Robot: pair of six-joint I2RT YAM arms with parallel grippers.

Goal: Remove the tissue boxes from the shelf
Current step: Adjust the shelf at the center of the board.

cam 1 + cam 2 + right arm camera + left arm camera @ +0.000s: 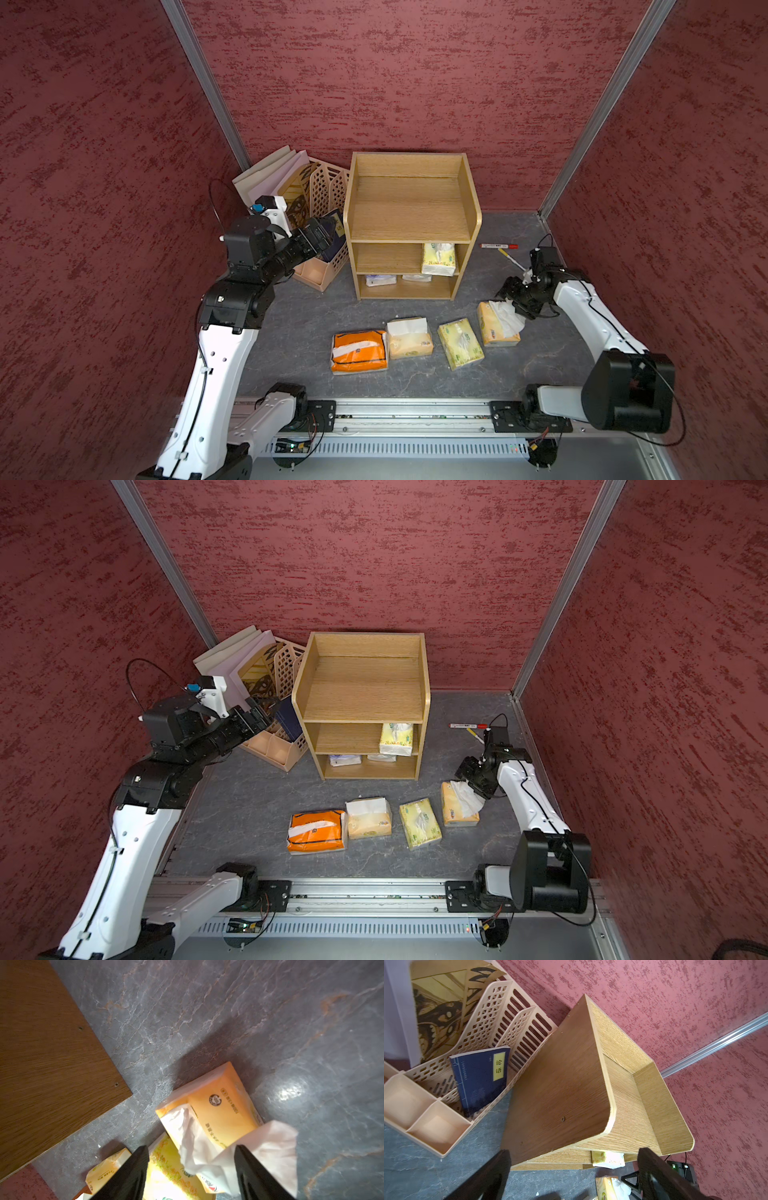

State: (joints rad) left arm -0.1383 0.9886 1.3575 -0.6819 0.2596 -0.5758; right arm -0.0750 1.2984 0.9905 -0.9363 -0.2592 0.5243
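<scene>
Work is looking just past halfway: the orange pack (359,351), cream pack (409,340), yellow-green pack (460,344) and yellow pack (494,326) are lying on the table (291,332) before the shelf (409,208), while a pale pack (439,259) is sitting on its middle tier and a purplish pack (380,279) and a white pack (417,277) are hiding deep on the bottom one. Both are gaping empty, the right gripper (191,1147) over the yellow pack's loose tissue, the left gripper (574,1150) beside the file holder (328,187) crowding the shelf's side

The shelf (411,199) stands at the table's (291,332) rear, with the file holder (328,191) just left of it. Four tissue boxes (459,343) lie in a row before it, and others sit on its lower tiers.
</scene>
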